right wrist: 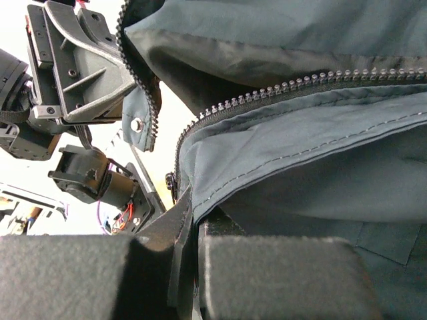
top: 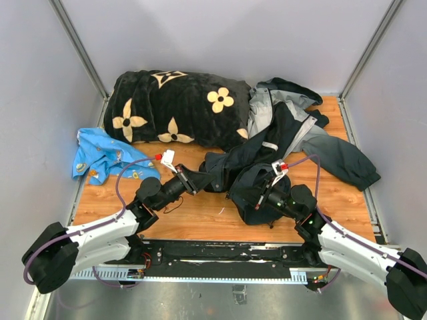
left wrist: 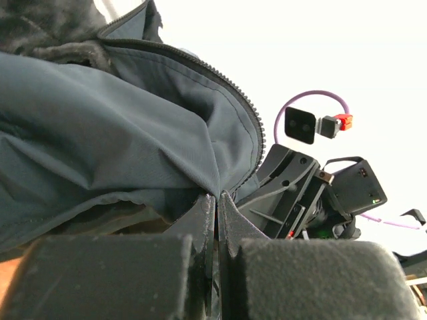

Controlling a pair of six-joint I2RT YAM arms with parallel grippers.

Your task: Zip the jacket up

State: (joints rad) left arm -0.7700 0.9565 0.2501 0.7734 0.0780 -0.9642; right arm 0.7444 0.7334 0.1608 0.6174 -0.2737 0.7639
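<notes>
Top: jacket (top: 293, 143) bunched at 1–3 o'clock of tabletop (top: 200, 220), hem end pulled to centre. L pincer (top: 200, 179) & R pincer (top: 255, 192) both clamped on its cloth.
L wrist: jaws pinch thin fabric edge just below zip teeth (left wrist: 248, 113).
R wrist: same, pinching hem under the other tooth row.
Fabric looks light, limp, slick, prob slips. Best hold = hem by zip base, keep taut.

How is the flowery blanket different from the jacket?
The blanket is fluffy black with cream flowers; the jacket is smooth navy and grey with a zipper. No tool touches the blanket at the back; the left tool and right tool pinch the jacket, nearer. Both are dark, crumpled cloth on the table.
</notes>
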